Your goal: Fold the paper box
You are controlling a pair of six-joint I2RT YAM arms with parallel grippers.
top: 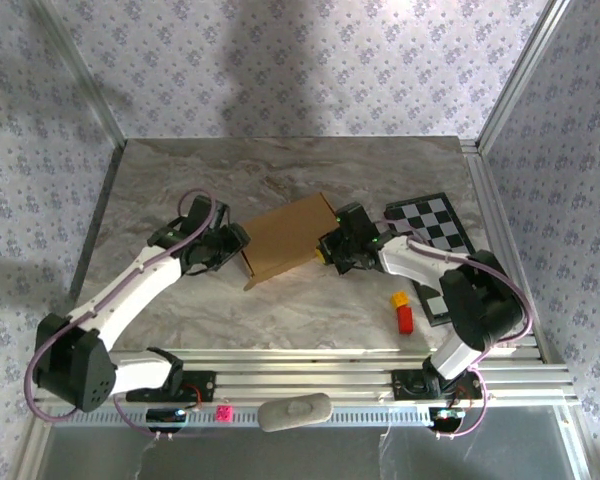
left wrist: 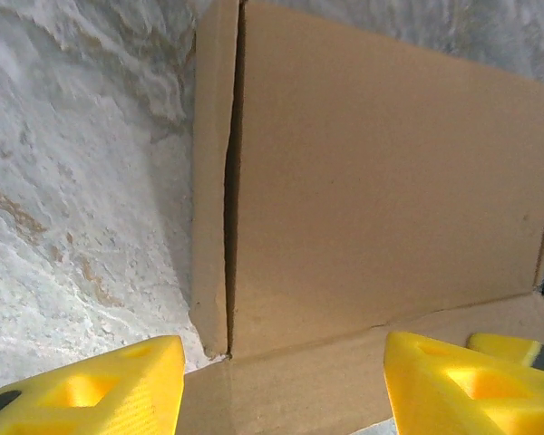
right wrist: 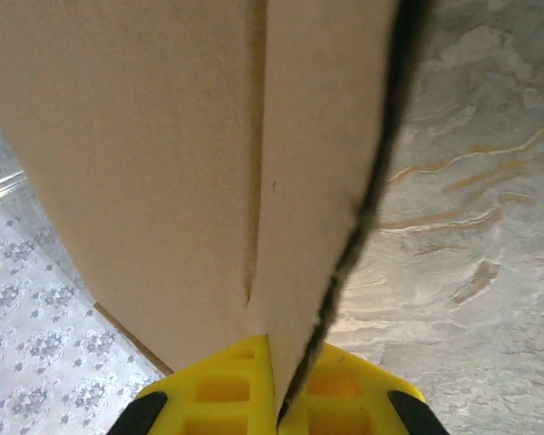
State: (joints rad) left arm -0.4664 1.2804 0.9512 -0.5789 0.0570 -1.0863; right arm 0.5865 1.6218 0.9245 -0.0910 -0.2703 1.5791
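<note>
The paper box (top: 285,238), plain brown cardboard, lies partly folded in the middle of the marble table (top: 280,180). My left gripper (top: 237,241) is at its left edge. In the left wrist view that gripper (left wrist: 283,353) is open, its yellow fingers (left wrist: 100,390) wide apart on either side of a low flap of the box (left wrist: 381,181), with a narrow side flap standing at the left. My right gripper (top: 327,250) is at the box's right side. In the right wrist view it (right wrist: 290,349) is shut on the edge of a cardboard panel (right wrist: 163,163).
A black-and-white checkered board (top: 430,225) lies right of the box, under the right arm. A yellow block (top: 399,298) and a red block (top: 405,319) sit near the right front. Papered walls close in the table's back and sides.
</note>
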